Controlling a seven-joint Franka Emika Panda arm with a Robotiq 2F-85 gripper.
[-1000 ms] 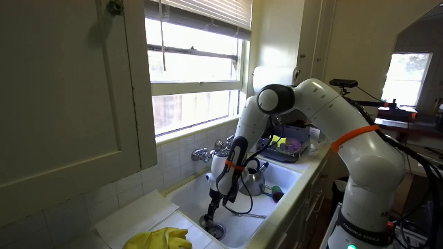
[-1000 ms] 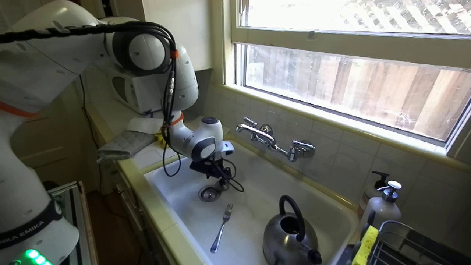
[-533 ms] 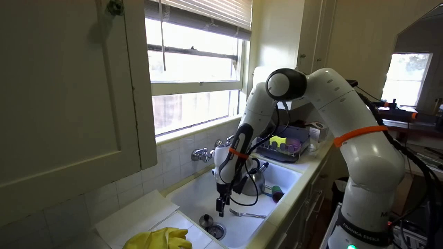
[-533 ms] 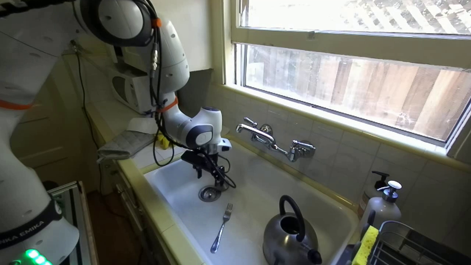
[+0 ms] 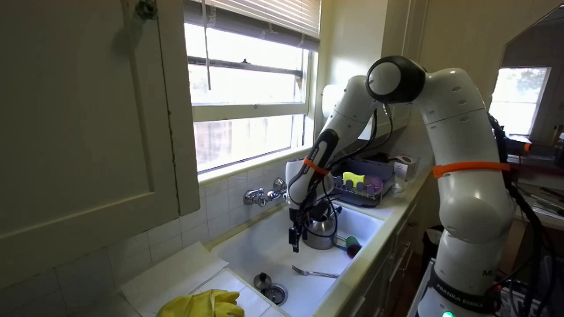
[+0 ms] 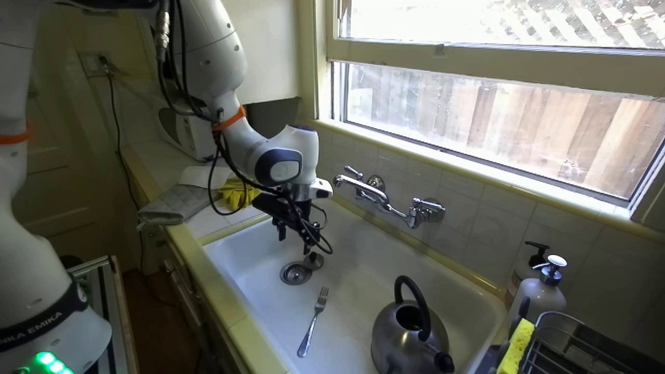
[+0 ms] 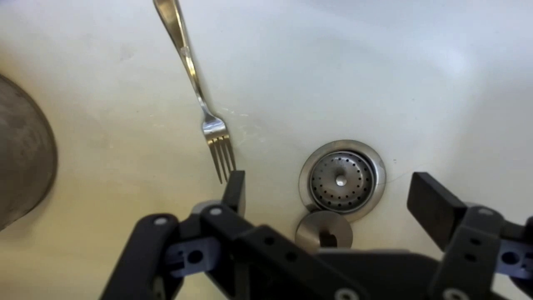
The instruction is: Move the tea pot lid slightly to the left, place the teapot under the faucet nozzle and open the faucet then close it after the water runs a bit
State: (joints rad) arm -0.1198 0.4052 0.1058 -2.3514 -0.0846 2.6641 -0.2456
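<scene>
One lid (image 7: 314, 229) in the sink (image 6: 353, 244), at one drain's (image 7: 341, 180) rim. Above, one claw (image 7: 328, 189), released and spread wide. Nearby, one fork (image 7: 193, 75); farther out, one pot (image 6: 400, 343), one faucet (image 6: 376, 195). Partly masked by the claw in the wrist view: lid; cropped there: fork, pot. Partly behind the arm (image 5: 454, 97) in an exterior view: faucet.

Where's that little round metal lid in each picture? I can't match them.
In an exterior view: lid near the bottom, just left of centre.
In an exterior view: lid below the middle, just left of centre.
Wrist view: lid low, right of centre, partly hidden.
Shared landmark: the drain, right beside the lid in all three.
</scene>
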